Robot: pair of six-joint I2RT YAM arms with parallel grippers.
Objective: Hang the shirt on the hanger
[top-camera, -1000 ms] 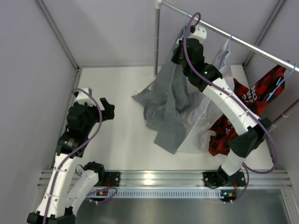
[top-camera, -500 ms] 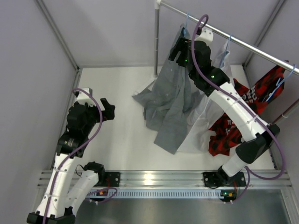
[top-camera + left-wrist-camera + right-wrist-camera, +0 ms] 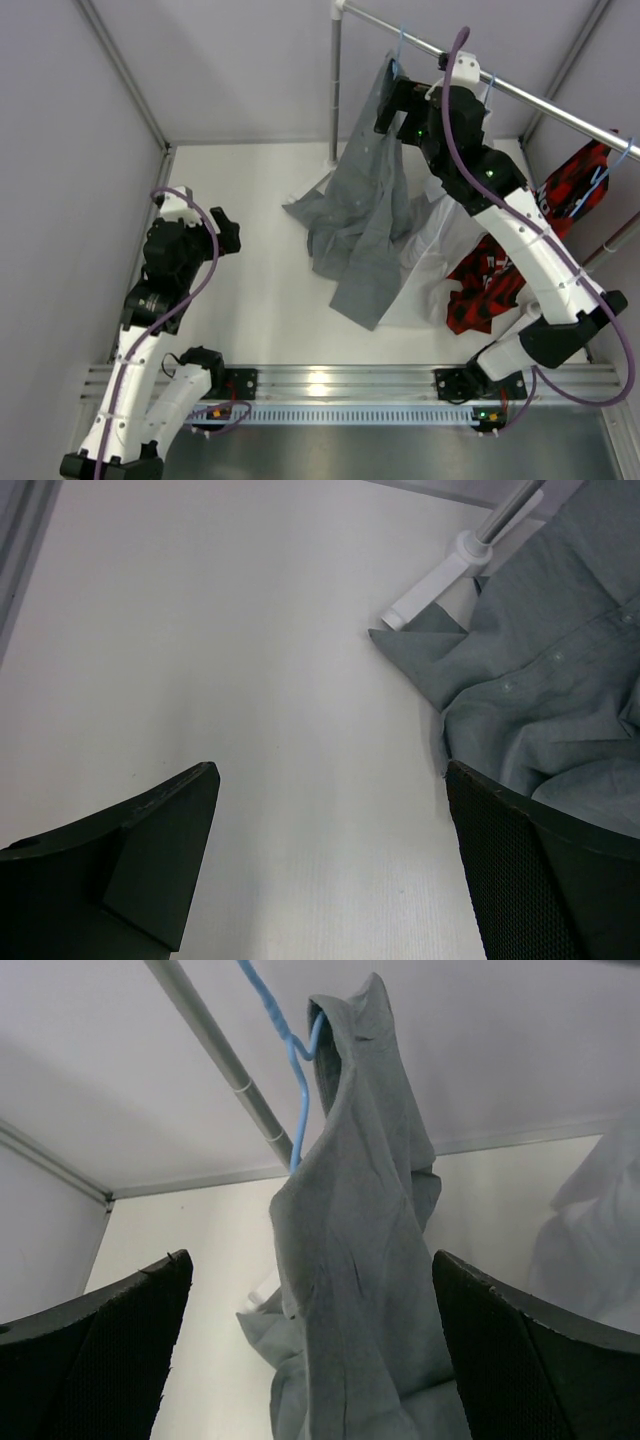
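The grey shirt (image 3: 372, 190) hangs by its collar end from the light-blue hanger (image 3: 398, 45), whose hook is on the rail; the shirt's lower part lies bunched on the white table. In the right wrist view the hanger (image 3: 298, 1070) runs into the top of the shirt (image 3: 365, 1240). My right gripper (image 3: 390, 102) is open just right of the hanging cloth, and its jaws (image 3: 310, 1260) hold nothing. My left gripper (image 3: 226, 232) is open over bare table at the left (image 3: 330, 780), with the shirt's hem (image 3: 540, 680) to its right.
The metal rail (image 3: 540, 105) crosses the back right on a vertical post (image 3: 336, 90). A white shirt (image 3: 440, 250) and a red-and-black garment (image 3: 495, 275) hang and lie at the right. Grey walls enclose the table on three sides.
My right gripper has opened and let go of the shirt, then drawn back to the right along the rail. The shirt stays hanging on the hanger. The left arm has hardly moved.
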